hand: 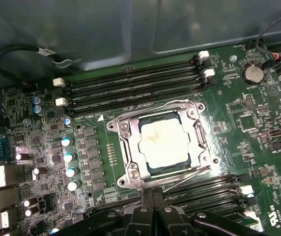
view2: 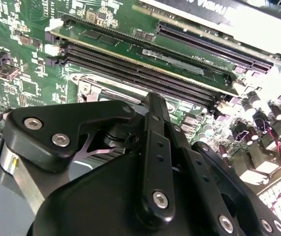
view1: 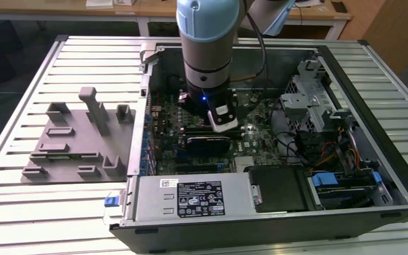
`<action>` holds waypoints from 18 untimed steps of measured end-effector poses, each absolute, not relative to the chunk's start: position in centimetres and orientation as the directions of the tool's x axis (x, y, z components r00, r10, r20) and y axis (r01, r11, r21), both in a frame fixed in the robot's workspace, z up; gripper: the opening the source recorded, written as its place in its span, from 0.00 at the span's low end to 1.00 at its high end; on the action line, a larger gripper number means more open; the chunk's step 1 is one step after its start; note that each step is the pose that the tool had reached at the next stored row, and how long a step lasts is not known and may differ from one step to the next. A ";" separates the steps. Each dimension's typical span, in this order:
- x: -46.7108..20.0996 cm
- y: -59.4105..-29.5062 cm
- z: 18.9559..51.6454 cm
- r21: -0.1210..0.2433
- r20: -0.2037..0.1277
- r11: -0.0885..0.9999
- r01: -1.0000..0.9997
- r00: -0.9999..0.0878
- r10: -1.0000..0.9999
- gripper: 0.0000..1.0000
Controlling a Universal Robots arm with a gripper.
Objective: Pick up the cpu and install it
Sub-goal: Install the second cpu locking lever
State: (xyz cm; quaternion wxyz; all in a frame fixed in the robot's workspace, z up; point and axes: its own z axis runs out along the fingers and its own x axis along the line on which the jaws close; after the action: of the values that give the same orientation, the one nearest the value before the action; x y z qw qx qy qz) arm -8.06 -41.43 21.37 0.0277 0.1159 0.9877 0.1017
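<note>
The cpu (hand: pixel 162 142), a pale silvery square, lies flat inside the dark socket frame (hand: pixel 126 147) on the green motherboard (hand: pixel 258 113). A thin metal lever (hand: pixel 187 178) runs along the frame's side nearest my gripper. My gripper (hand: pixel 151 192) hovers just off that edge of the socket, its two black fingers pressed together with nothing between them. In the second wrist view the gripper (view2: pixel 153 101) points down at the board beside the memory slots (view2: pixel 145 69). In the exterior view the gripper (view1: pixel 212 126) reaches down into the open computer case (view1: pixel 346 79).
A grey plastic fixture (view1: pixel 76 141) with upright blocks lies on the slatted table at the exterior view's left. Inside the case are the power supply (view1: pixel 189 199), a drive cage (view1: pixel 310 95), a black expansion card (view1: pixel 205 143) and cables (view1: pixel 296 143). Capacitors (hand: pixel 70 157) stand beside the socket.
</note>
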 end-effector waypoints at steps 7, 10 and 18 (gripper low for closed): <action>-8.3 -42.0 21.1 0.235 -0.024 0.948 0.217 -0.973 0.229 0.11; -8.4 -42.0 21.0 0.246 -0.022 0.948 0.200 -0.977 0.212 0.11; -8.6 -42.2 20.6 0.247 -0.022 0.960 0.132 -0.990 0.142 0.11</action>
State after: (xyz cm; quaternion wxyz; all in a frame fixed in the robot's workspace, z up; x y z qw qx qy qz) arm -8.63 -42.16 20.57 0.0195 0.0691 0.9898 0.1234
